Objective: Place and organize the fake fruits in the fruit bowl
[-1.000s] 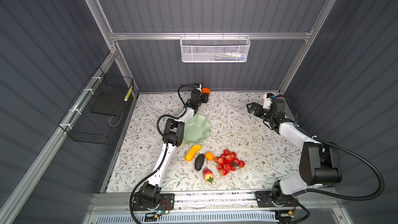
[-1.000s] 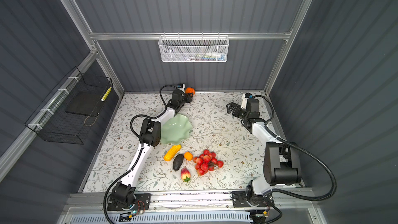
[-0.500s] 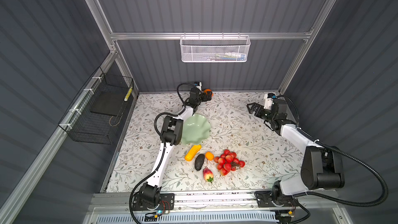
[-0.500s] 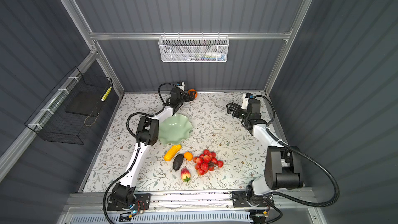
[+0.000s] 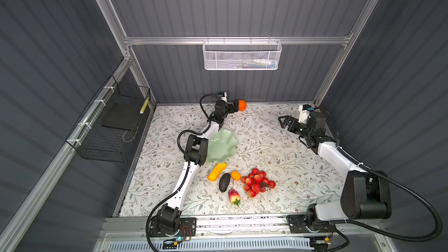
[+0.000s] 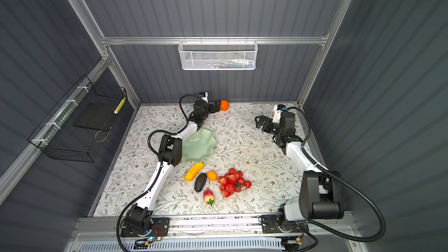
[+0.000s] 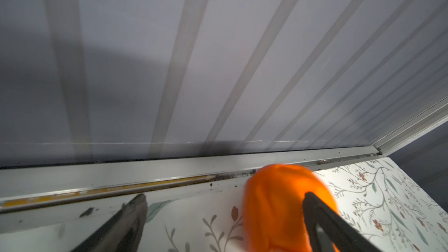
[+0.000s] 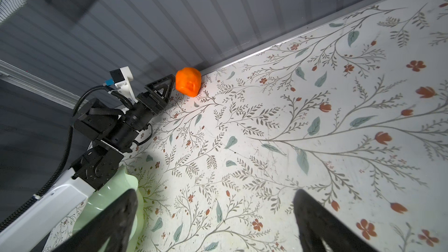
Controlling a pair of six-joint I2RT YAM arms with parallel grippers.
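Note:
My left gripper (image 5: 234, 109) (image 7: 224, 196) is open at the back wall. The round orange (image 5: 241, 104) (image 6: 224, 105) (image 7: 274, 202) (image 8: 188, 81) rests on the table against one of its fingers, not clamped. The mint fruit bowl (image 5: 223, 146) (image 6: 201, 145) (image 8: 126, 178) lies empty beside the left arm's elbow. In front of it lie the ridged yellow fruit (image 5: 217, 172), the avocado (image 5: 224, 182), the small orange citrus (image 5: 235, 175), the red berries (image 5: 257, 183) and the strawberry (image 5: 234, 197). My right gripper (image 5: 283, 122) (image 8: 215, 192) hovers open and empty at the right rear.
A white mesh basket (image 5: 242, 55) hangs on the back wall. A black wire basket (image 5: 114, 127) hangs on the left wall. An aluminium rail (image 7: 169, 173) runs along the foot of the back wall, right behind the orange.
My left gripper has opened and let go of the round orange, which now sits a little further right along the back wall. The right arm has shifted slightly.

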